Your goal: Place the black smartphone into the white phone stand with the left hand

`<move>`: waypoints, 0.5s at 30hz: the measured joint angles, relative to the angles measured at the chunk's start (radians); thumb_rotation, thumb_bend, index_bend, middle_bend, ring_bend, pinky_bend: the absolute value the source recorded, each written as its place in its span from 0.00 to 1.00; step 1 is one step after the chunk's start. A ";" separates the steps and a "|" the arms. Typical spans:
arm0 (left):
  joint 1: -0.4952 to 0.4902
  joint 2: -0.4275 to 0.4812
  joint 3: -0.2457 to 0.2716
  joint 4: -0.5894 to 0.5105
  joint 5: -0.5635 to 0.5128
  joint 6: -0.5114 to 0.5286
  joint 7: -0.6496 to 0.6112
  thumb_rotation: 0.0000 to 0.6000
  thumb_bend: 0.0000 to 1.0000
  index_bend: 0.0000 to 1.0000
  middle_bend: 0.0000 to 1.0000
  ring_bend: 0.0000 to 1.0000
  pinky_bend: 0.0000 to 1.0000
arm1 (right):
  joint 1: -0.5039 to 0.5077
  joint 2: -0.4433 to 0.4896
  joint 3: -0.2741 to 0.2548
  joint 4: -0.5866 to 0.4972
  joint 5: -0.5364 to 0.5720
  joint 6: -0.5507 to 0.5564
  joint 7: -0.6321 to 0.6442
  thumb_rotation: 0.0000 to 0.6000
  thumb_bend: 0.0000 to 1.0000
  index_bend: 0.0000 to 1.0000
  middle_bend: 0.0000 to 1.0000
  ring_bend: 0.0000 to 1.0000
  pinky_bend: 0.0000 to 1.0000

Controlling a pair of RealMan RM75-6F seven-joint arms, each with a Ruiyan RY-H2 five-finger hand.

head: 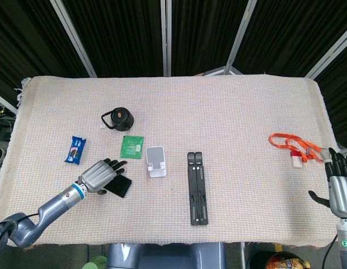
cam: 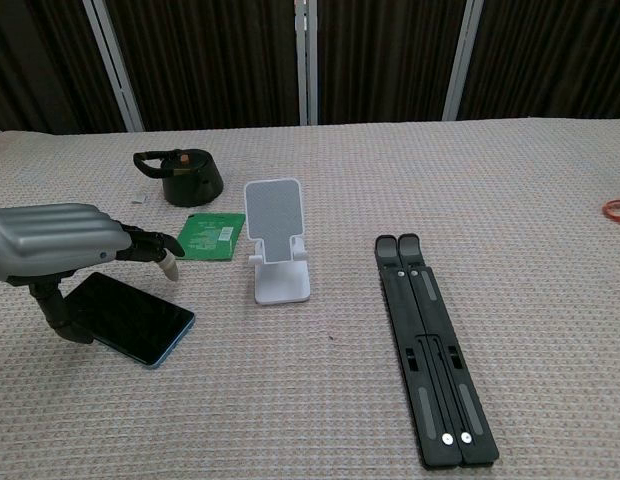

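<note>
The black smartphone [cam: 135, 320] [head: 120, 186] lies flat on the cloth, left of the white phone stand [cam: 277, 244] [head: 156, 161], which stands upright and empty. My left hand [cam: 60, 248] [head: 101, 175] hovers over the phone's left half with fingers spread forward and the thumb reaching down at the phone's near-left edge; whether it touches is unclear. It holds nothing. My right hand [head: 341, 188] is open at the table's right edge, far from both objects.
A green packet [cam: 207, 236], a black lidded pot [cam: 185, 176] and a blue snack wrapper [head: 75, 149] lie around the phone. A black folded laptop stand [cam: 430, 345] lies right of the phone stand. An orange lanyard [head: 291, 142] sits far right.
</note>
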 measured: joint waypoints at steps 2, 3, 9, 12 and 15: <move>-0.001 -0.006 0.008 0.014 -0.007 -0.003 0.007 1.00 0.00 0.22 0.07 0.18 0.27 | 0.000 0.001 0.000 0.000 -0.001 0.001 -0.002 1.00 0.00 0.00 0.00 0.00 0.00; -0.002 -0.008 0.011 0.019 -0.009 -0.003 0.010 1.00 0.00 0.23 0.07 0.18 0.27 | 0.000 0.001 0.000 0.000 -0.001 0.002 -0.003 1.00 0.00 0.00 0.00 0.00 0.00; -0.005 -0.019 0.018 0.040 -0.026 -0.001 0.009 1.00 0.00 0.24 0.08 0.20 0.29 | 0.000 0.002 0.000 -0.002 0.000 0.002 -0.002 1.00 0.00 0.00 0.00 0.00 0.00; -0.008 -0.026 0.019 0.050 -0.034 -0.002 0.002 1.00 0.00 0.25 0.09 0.22 0.31 | 0.000 0.003 0.000 -0.003 0.001 0.003 -0.002 1.00 0.00 0.00 0.00 0.00 0.00; -0.011 -0.032 0.021 0.057 -0.038 -0.004 -0.002 1.00 0.00 0.25 0.09 0.22 0.32 | -0.001 0.003 0.001 -0.002 0.003 0.003 -0.003 1.00 0.00 0.00 0.00 0.00 0.00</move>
